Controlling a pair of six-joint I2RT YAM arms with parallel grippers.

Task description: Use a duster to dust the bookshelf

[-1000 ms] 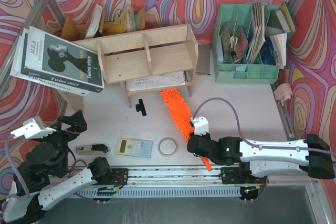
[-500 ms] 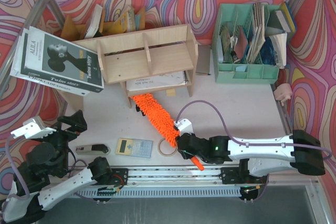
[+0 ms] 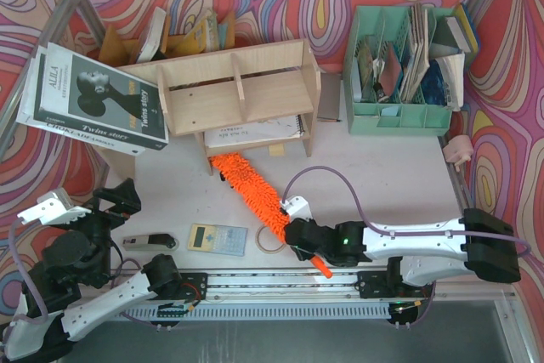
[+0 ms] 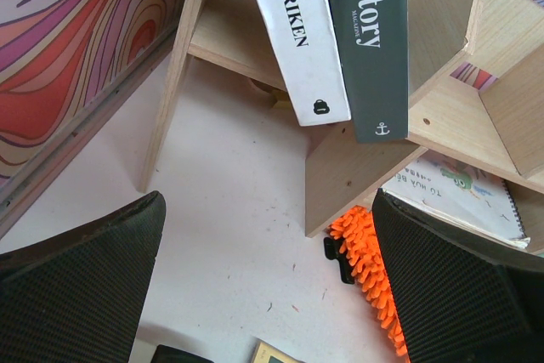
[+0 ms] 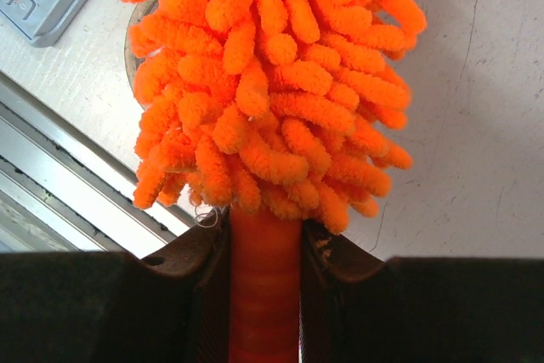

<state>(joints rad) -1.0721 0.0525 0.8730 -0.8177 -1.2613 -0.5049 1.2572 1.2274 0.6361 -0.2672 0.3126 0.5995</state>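
Observation:
The pale-wood bookshelf [image 3: 234,95] stands at the back middle, with a notebook under its lower tier. It also shows in the left wrist view [image 4: 357,167]. The orange fluffy duster [image 3: 251,189] lies slanted on the table, its tip at the foot of the shelf's left leg. My right gripper [image 3: 299,237] is shut on the duster's handle [image 5: 263,286], just below the fluffy head [image 5: 272,74]. My left gripper [image 3: 110,201] is open and empty at the front left; its view shows the duster tip [image 4: 367,269] beside the shelf leg.
Two large books [image 3: 93,99] lean on the shelf's left end. A mint-green organiser [image 3: 408,65] stands at the back right. A calculator [image 3: 217,238], a tape roll [image 3: 272,240] and a dark small tool [image 3: 149,242] lie near the front, and a black clip [image 3: 226,178] by the shelf's left leg.
My right arm has swung the duster to the left, from the shelf's middle to its left leg. The left arm has not moved.

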